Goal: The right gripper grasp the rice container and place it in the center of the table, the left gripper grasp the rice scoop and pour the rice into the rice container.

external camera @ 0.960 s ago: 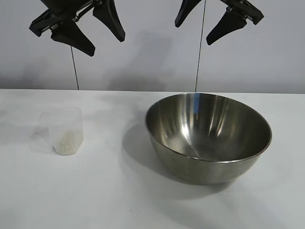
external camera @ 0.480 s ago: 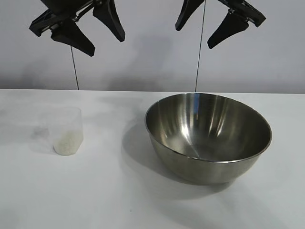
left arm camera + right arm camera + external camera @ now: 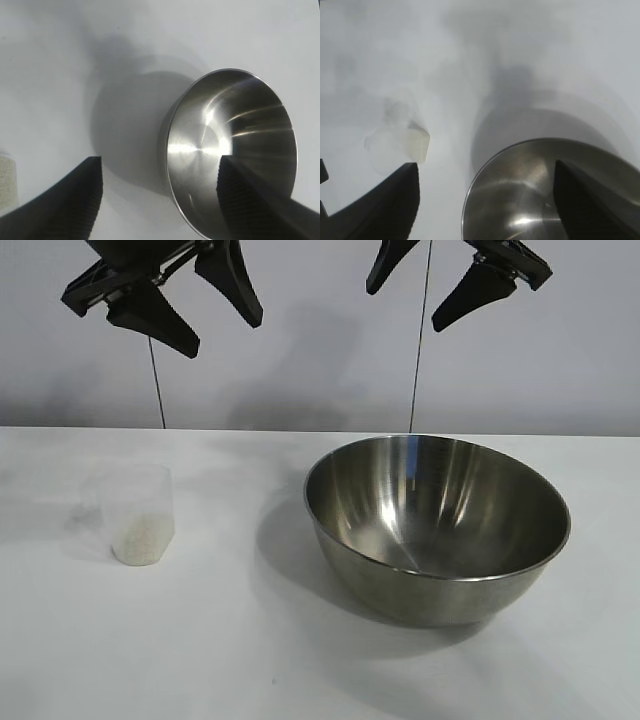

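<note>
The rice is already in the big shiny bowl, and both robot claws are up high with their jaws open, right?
Not quite. The rice is in the rice scoop, not the bowl; the exterior view shows the rice container holding none. The rest is right: the left gripper and right gripper hang high, jaws open.

Rice container (image 3: 437,525): one
Rice scoop (image 3: 131,512): one, holding one small heap of rice (image 3: 140,537)
Grippers: two, left gripper (image 3: 190,302) and right gripper (image 3: 420,285)

rice container (image 3: 437,525) right, rice scoop (image 3: 131,512) left, apart
</note>
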